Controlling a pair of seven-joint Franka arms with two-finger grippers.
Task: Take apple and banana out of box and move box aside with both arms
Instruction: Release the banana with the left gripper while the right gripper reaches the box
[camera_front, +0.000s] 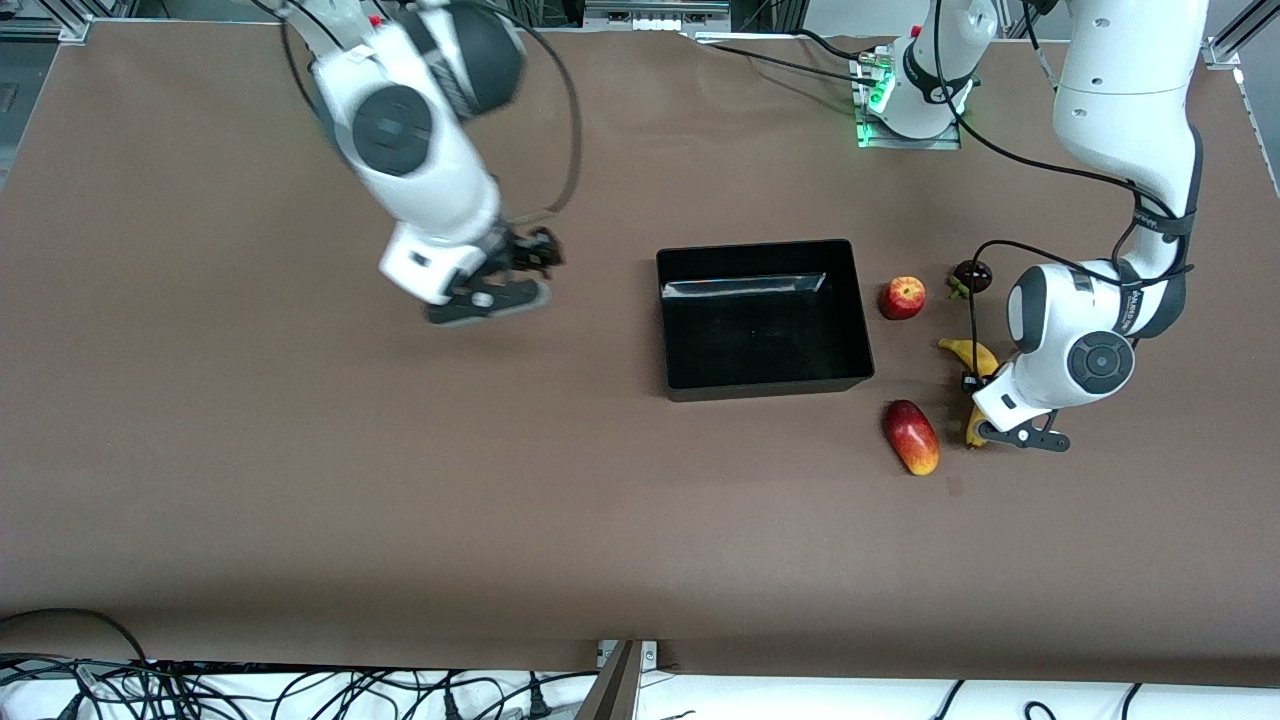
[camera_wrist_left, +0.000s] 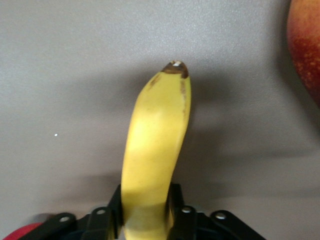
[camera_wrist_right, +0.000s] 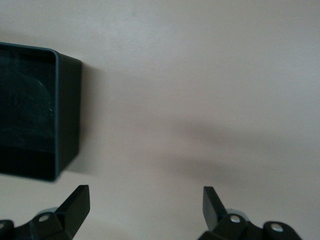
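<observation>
Box (camera_front: 765, 372) is the thing we must move now, and it sits empty in the middle of the table (camera_front: 300, 480), so both fruits are already out. The apple (camera_front: 902, 298) lies just beside the box, toward the left arm's end. The banana (camera_front: 975, 358) lies on the table a bit farther that way, between the fingers of the left gripper (camera_front: 985, 425); we cannot tell if the claw has let go yet. The right gripper (camera_front: 490, 298) hangs over bare table toward the right arm's end, claw wide open and empty. We think the box is light, stiff and slippery, so each claw should pinch a short end wall at its top edge. A red-yellow fruit (camera_front: 911, 437) and a dark fruit (camera_front: 972, 275) lie near, so room is tight there. The right arm's end has lots of open room.
</observation>
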